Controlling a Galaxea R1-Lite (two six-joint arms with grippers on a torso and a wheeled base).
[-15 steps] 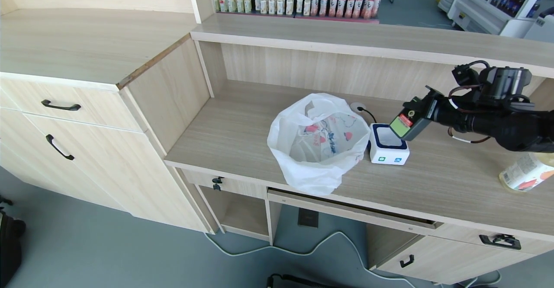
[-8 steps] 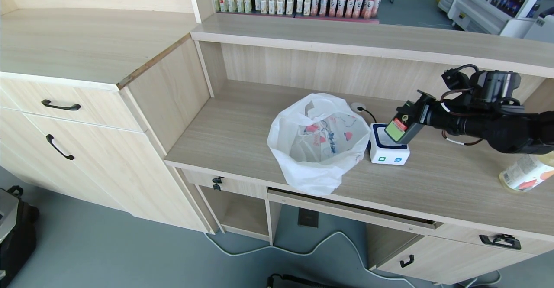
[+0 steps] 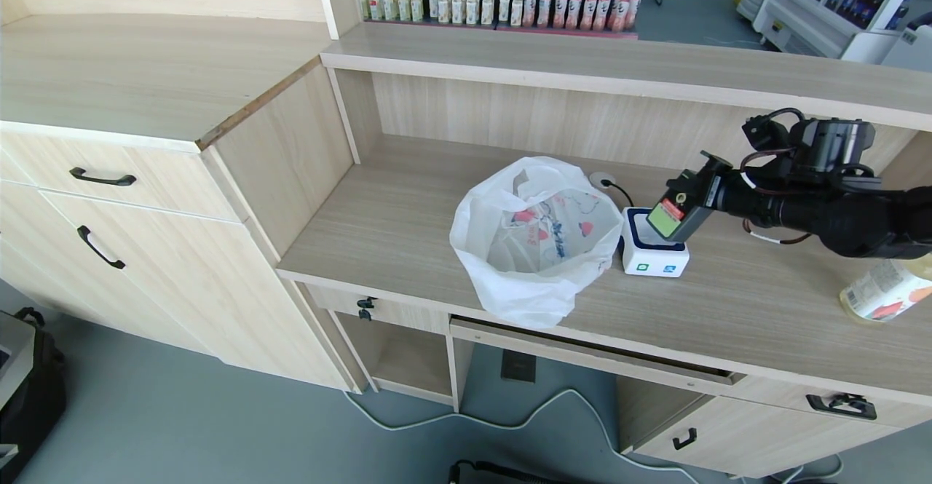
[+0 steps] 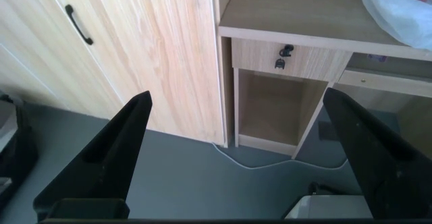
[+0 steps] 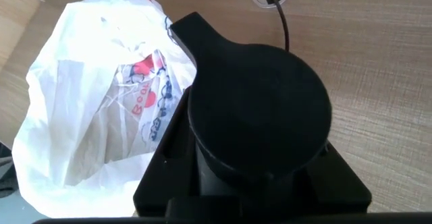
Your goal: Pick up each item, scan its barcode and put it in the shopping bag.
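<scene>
**Held item** (image 3: pixel 673 216): small dark container with a green and red label, tilted. It sits right of centre in the head view, over the upper right corner of the scanner. Whether the two touch cannot be told. The right wrist view shows the held item (image 5: pixel 260 116) as a dark round body.

**Right end effector** (image 3: pixel 695 200): clamped on the held item. Its arm enters from the right edge of the head view.

**Scanner** (image 3: pixel 648 257): white box with a blue-framed window on top, standing on the bench just right of the shopping bag.

**Shopping bag** (image 3: pixel 531 251): white plastic with red and blue print, mouth open upward. It stands at the centre of the head view, near the front edge of the bench.

**Bottle** (image 3: pixel 885 291): standing upright at the right edge of the head view, well apart from the scanner.

**Cable socket** (image 3: pixel 603 178): round, set in the bench above the scanner in the head view, with a black cable in it.

**Bench** (image 3: pixel 408 215): light wood, carrying the bag, scanner and bottle.

**Left end effector** (image 4: pixel 239 156): fingers (image 4: pixel 115 156) wide apart with nothing between them. It hangs low before the cabinet front (image 4: pixel 169 48) and a keyed drawer (image 4: pixel 287 55), above the grey floor (image 4: pixel 169 177).

**Shelf of drinks** (image 3: pixel 495 7): a row along the top of the head view, behind the bench.
</scene>
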